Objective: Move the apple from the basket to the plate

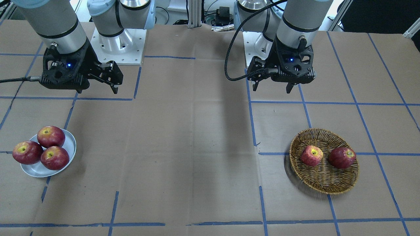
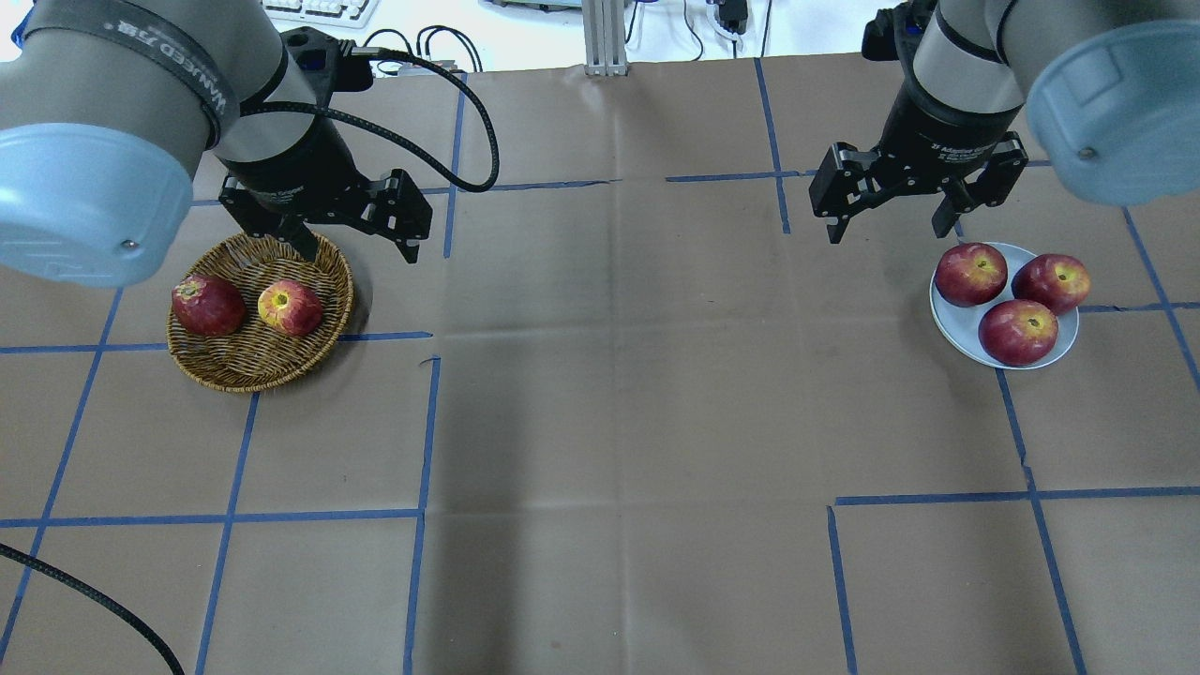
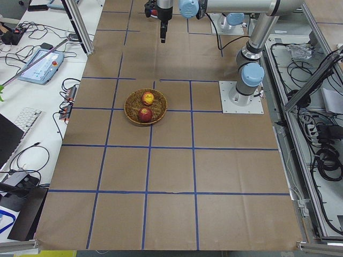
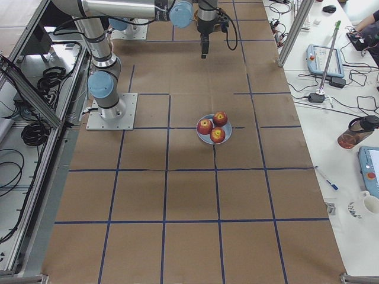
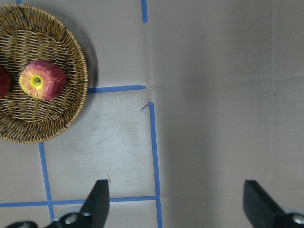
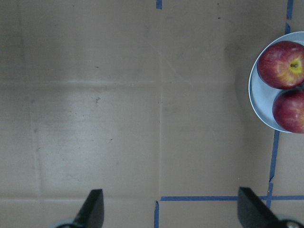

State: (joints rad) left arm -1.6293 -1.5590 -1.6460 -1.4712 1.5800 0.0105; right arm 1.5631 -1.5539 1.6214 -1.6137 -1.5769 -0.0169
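Bright, even overhead light, soft broad shadows on the brown paper (pale sheen in wrist views).

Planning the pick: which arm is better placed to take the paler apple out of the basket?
Left. The left gripper, open, hovers near the basket and the apple; the right gripper hangs far off beside the plate, which holds three darker apples.

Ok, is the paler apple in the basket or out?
In. The paler apple sits inside the wicker basket beside a darker red apple.
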